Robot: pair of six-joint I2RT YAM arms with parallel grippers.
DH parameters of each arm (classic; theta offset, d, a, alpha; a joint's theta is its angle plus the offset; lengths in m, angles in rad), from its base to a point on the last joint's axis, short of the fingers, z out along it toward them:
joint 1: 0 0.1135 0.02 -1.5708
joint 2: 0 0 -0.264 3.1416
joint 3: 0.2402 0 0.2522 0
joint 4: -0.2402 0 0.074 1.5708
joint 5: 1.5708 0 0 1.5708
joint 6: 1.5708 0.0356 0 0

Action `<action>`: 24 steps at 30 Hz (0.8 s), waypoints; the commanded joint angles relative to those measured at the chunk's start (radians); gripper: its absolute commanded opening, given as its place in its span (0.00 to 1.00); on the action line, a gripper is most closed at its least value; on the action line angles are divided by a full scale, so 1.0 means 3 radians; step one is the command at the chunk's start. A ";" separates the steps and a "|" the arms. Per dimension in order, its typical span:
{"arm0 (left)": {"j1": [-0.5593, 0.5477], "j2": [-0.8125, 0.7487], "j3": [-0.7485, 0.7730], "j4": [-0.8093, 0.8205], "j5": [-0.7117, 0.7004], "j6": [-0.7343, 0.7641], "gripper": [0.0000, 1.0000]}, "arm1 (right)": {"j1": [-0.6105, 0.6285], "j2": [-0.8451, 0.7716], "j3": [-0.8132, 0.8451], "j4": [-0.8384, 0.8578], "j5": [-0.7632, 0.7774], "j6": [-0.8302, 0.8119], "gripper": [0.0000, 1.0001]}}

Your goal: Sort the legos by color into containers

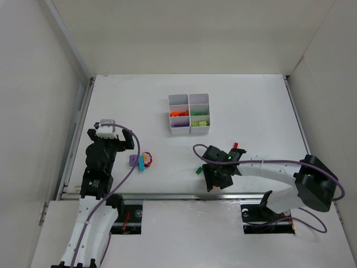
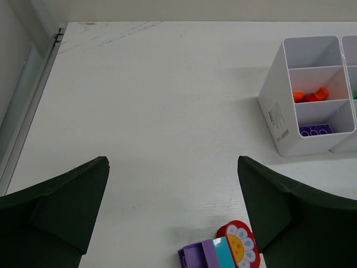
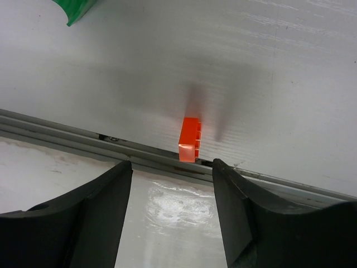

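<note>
**Right gripper.** The right gripper (image 3: 172, 164) is low over the near edge of the counter (image 1: 251, 106), right of centre. Its jaws stand apart and hold nothing. An orange brick (image 3: 190, 139) lies on the counter just ahead of the gap between the two fingers (image 3: 83, 223), touching neither. The brick rests a little short of the metal rail (image 3: 50, 131) that runs along the near edge. A dark green piece (image 1: 198, 171) lies just beside this gripper on its left. A red piece (image 1: 235, 144) lies near it on the far side.

**Left gripper.** The left gripper (image 2: 173, 162) is near the left edge of the counter, its jaws wide apart and holding nothing. A small cluster (image 2: 223, 251) lies just to its right, level with the right finger – a purple brick, a teal piece and a red round piece with a flower face.

**Tray.** The white tray (image 1: 189, 95) stands toward the far edge, about midway between the left and right edges, well apart from both grippers.
- Left column: orange pieces (image 2: 309, 96) in the middle compartment, a purple brick (image 2: 315, 130) in the near one.
- Right column: green pieces (image 1: 199, 113) in the middle compartment, lime pieces (image 1: 201, 123) in the near one.
</note>
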 commanded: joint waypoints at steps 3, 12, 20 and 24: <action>-0.0020 -0.0037 -0.0016 0.0178 0.0012 -0.0022 0.99 | -0.0007 0.0006 0.0028 0.0119 0.0019 -0.0048 0.64; -0.0020 -0.0037 -0.0016 0.0178 -0.0018 -0.0022 0.99 | -0.0007 0.0006 -0.0002 0.0155 0.0137 -0.0048 0.57; -0.0020 -0.0037 -0.0016 0.0178 -0.0018 -0.0022 0.99 | -0.0007 0.0266 0.0110 0.0155 0.0311 -0.0079 0.41; -0.0020 -0.0037 -0.0016 0.0178 -0.0018 -0.0022 0.99 | -0.0007 0.0297 0.0110 0.0124 0.0388 -0.0079 0.39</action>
